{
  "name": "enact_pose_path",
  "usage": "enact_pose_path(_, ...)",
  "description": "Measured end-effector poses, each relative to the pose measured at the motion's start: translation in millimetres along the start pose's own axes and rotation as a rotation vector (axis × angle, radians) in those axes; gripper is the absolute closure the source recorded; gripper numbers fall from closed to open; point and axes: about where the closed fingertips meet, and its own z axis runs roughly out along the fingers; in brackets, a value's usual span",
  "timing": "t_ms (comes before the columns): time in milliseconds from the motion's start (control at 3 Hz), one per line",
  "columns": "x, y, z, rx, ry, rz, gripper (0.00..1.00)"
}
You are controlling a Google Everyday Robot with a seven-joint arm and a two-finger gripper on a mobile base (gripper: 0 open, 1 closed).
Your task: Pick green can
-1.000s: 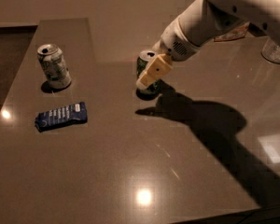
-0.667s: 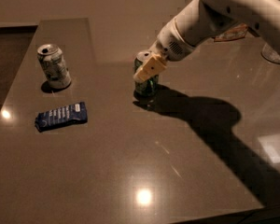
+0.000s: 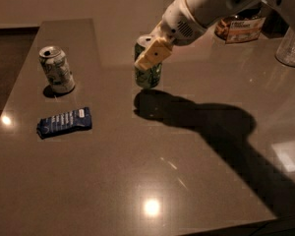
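Note:
The green can [image 3: 150, 77], green with a silver top, is upright in the middle of the table, a little above the surface, with its shadow below it. My gripper [image 3: 148, 63] reaches in from the upper right and is shut on the green can. One yellowish finger [image 3: 152, 57] lies across the can's front and the other is hidden behind it.
A mostly white can with green print [image 3: 55, 69] stands at the left. A blue snack packet [image 3: 64, 122] lies in front of it. A clear glass [image 3: 291, 45] and a brown labelled container [image 3: 238, 27] stand at the back right. The grey table [image 3: 137, 181] has its front edge close by.
My gripper has closed around the green can and the can has risen slightly off the table and shifted a little left. The white can and blue packet have not moved.

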Motion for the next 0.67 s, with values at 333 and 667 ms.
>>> enact_pose_path(333,-32.8,14.8,-29.6,-0.01,-0.021,-0.058,1.0)
enact_pose_path(667,-39.3,17.9,-36.1,-0.012,-0.024,-0.07,1.0)
